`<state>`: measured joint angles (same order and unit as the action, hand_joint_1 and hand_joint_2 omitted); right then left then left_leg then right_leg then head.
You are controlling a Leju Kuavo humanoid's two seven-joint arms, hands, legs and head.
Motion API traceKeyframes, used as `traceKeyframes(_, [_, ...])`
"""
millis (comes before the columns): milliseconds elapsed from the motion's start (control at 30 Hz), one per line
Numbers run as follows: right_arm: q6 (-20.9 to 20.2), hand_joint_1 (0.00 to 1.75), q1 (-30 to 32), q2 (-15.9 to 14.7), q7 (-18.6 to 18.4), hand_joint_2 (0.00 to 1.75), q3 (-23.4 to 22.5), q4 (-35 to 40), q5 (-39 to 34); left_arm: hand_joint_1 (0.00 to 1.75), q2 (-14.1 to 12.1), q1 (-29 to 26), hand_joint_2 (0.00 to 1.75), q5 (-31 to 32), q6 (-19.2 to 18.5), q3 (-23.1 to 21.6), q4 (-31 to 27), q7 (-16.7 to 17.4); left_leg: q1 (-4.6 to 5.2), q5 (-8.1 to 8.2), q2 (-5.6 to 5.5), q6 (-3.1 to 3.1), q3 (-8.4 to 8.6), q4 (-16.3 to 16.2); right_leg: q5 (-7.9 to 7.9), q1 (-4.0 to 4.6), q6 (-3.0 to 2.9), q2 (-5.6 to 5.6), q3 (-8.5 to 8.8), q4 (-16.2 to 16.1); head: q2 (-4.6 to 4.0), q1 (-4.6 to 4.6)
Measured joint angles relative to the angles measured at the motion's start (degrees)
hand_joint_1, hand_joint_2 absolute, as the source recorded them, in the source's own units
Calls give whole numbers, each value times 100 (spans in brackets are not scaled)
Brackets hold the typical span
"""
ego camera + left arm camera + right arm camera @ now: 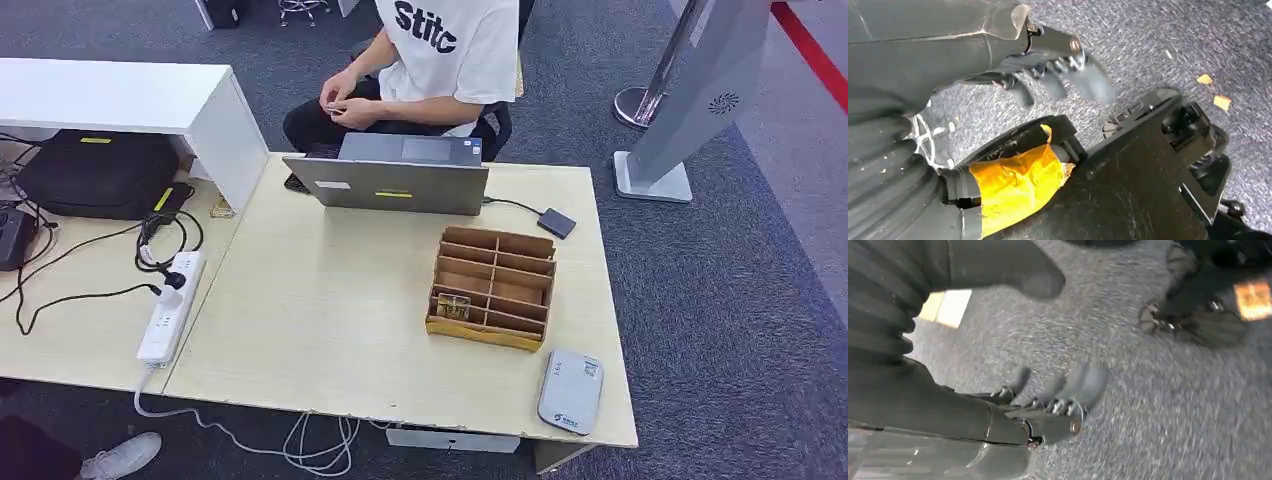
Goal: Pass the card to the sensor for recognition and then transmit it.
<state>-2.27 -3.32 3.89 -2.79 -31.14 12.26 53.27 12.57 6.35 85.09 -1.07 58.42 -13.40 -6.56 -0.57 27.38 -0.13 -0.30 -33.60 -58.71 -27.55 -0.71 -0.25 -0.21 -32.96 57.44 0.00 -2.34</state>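
You see a pale wooden table [330, 330] on speckled grey carpet [720, 300]; left of it a white raised shelf [120, 95], right a grey stand base [655, 180].

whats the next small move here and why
Probably raise the right robot hand toward the card in the cardboard organizer. Both hands hang over carpet holding nothing, the left robot hand too, and the card sits on the right side near the reader.

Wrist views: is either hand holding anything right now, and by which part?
Nothing is held. The left hand and right hand hang over grey carpet, fingers apart. The card sits in the brown cardboard organiser.
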Motion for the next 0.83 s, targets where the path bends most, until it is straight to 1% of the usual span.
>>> traceKeyframes(33, [33,168,7,9,-49,175,68,-7,0,162,0,1,175,0,-22,-9,0,-4,0,0,0,0,0,0,0,0,0,0,0,0,0,2])
traceKeyframes(67, [77,168,10,9,-112,175,111,-11,-2,148,-2,1,175,0,-33,-22,0,-7,-1,0,1,0,-1,0,0,1,0,1,0,0,0,2])
traceKeyframes(167, [218,166,13,9,-450,175,185,-24,17,148,-7,23,175,6,-46,-35,0,-11,2,0,0,0,-1,0,0,0,0,0,1,0,0,2])
traceKeyframes(200, [225,164,16,9,-554,175,188,-24,28,136,-9,31,175,11,-48,-35,0,-7,3,0,0,0,-1,0,0,0,0,0,1,0,0,2])
traceKeyframes(233, [212,159,23,9,-604,175,190,-26,35,99,-13,40,175,13,-50,-35,0,0,4,0,0,0,-1,0,0,0,0,0,1,0,0,4])
traceKeyframes(267, [186,152,29,9,-630,175,194,-31,72,75,-18,49,175,20,-63,-35,0,4,4,0,0,0,-1,0,0,0,1,0,2,0,0,4])
traceKeyframes(300, [151,143,32,9,-652,175,203,-33,112,82,-17,55,175,20,-90,-35,0,9,4,0,0,0,0,0,0,0,1,0,3,0,0,4])
traceKeyframes(333, [79,140,35,9,-676,175,222,-33,179,86,-22,59,175,22,-142,-35,0,9,5,0,0,1,0,0,0,0,1,0,3,0,0,2])
traceKeyframes(367, [37,131,38,9,-676,175,236,-35,233,84,-26,66,175,28,-201,-35,0,9,6,0,0,1,0,0,0,-1,1,0,3,0,0,2])
traceKeyframes(400, [0,94,38,9,-669,175,240,-35,275,77,-20,65,175,37,-241,-37,0,9,5,0,0,1,0,0,0,-1,1,0,3,0,0,2])
traceKeyframes(433, [-9,30,39,9,-641,175,247,-37,319,65,-15,63,175,53,-269,-42,0,9,4,0,0,1,0,-1,0,-1,1,0,3,0,0,4])
traceKeyframes(467, [0,2,40,9,-595,175,253,-39,332,44,-15,61,175,52,-295,-42,0,9,4,0,0,1,0,-1,0,-1,1,0,3,0,0,2])
traceKeyframes(533, [115,0,43,9,-440,175,282,-39,382,9,-7,62,175,72,-339,-46,0,9,4,0,0,1,0,0,0,-2,0,0,3,0,0,2])
traceKeyframes(567, [140,0,42,9,-405,175,290,-39,396,0,-7,61,175,72,-343,-50,0,9,3,0,0,1,0,0,0,-2,0,0,3,0,0,2])
traceKeyframes(667, [243,0,44,9,-344,175,308,-42,444,0,-4,54,175,50,-321,-50,0,123,2,0,0,0,0,0,0,-1,0,0,3,0,0,4])
traceKeyframes(767, [324,0,45,9,-431,175,325,-42,492,0,-13,32,175,-83,-140,-44,0,341,2,0,0,0,0,0,0,-1,0,0,3,0,0,4])
traceKeyframes(833, [334,0,45,9,-448,175,325,-44,492,0,-13,31,175,-102,-113,-40,0,371,2,0,0,0,0,0,0,-1,0,0,3,0,0,4])
